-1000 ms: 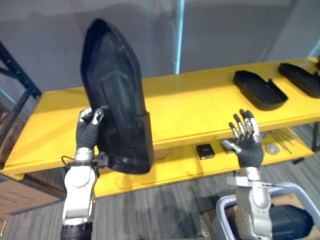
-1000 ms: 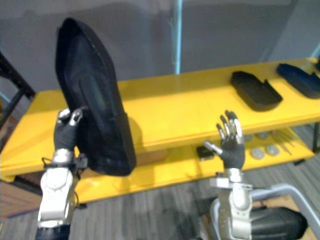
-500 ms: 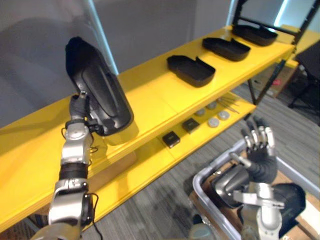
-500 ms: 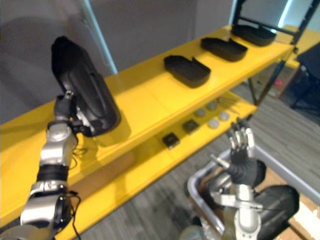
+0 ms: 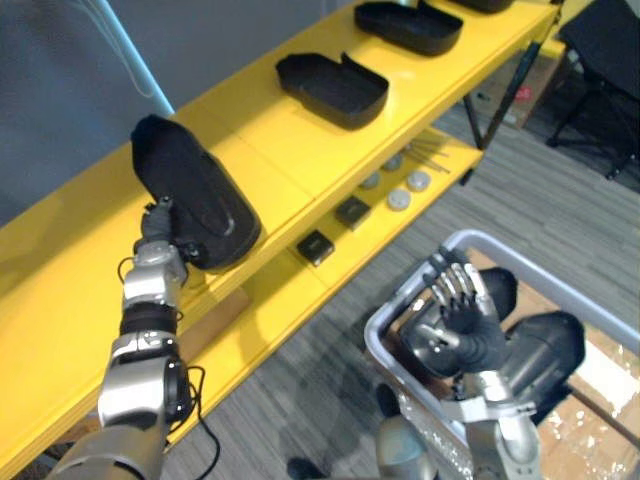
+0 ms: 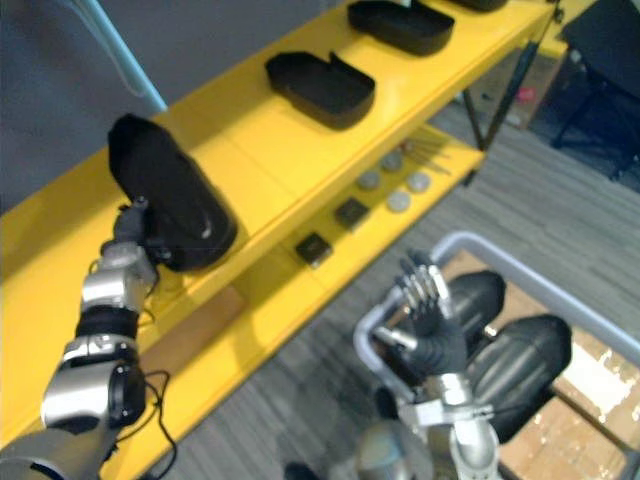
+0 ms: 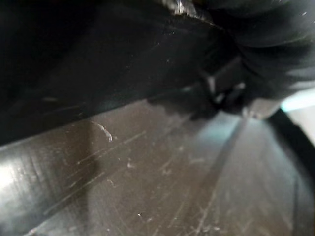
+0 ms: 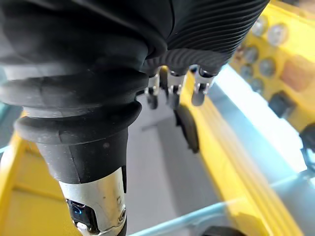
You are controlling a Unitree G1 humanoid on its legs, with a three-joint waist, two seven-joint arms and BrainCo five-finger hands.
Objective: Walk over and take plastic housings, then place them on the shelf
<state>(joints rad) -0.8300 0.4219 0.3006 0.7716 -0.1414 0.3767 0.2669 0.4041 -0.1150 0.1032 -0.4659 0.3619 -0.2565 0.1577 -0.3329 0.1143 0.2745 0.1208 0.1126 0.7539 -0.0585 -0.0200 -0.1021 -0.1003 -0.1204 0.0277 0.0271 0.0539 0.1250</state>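
Left hand (image 5: 157, 228) is clamped on the low edge of a black plastic housing (image 5: 195, 192), thumb on the front face, the rest of the fingers mostly tucked behind it. That's at about 10 o'clock in the head view. The housing stands tilted on the yellow top shelf (image 5: 270, 150), bottom end right at the shelf's front lip, nose pointing up toward 11 o'clock. The left wrist cam is basically pressed against the housing's scuffed dark surface, so no extra info there.

Further along the same shelf, toward 1 o'clock from the held one and well apart, a second housing (image 5: 332, 88) lies flat with its open side up. A third housing (image 5: 408, 25) lies past it.

Lower shelf (image 5: 270, 290) has small stuff: two black square bits (image 5: 315, 247) and a few grey discs (image 5: 399, 200), all at roughly 3 o'clock from the left hand.

Right hand (image 5: 462, 318) is at 4 o'clock in the view, empty, palm up-ish w/ fingers (image 8: 170, 91) straight and relaxed. It hovers over a grey bin (image 5: 500, 257) on the floor. Inside the bin are more dark housings (image 5: 548, 345), not touching the hand as far as the pics show.
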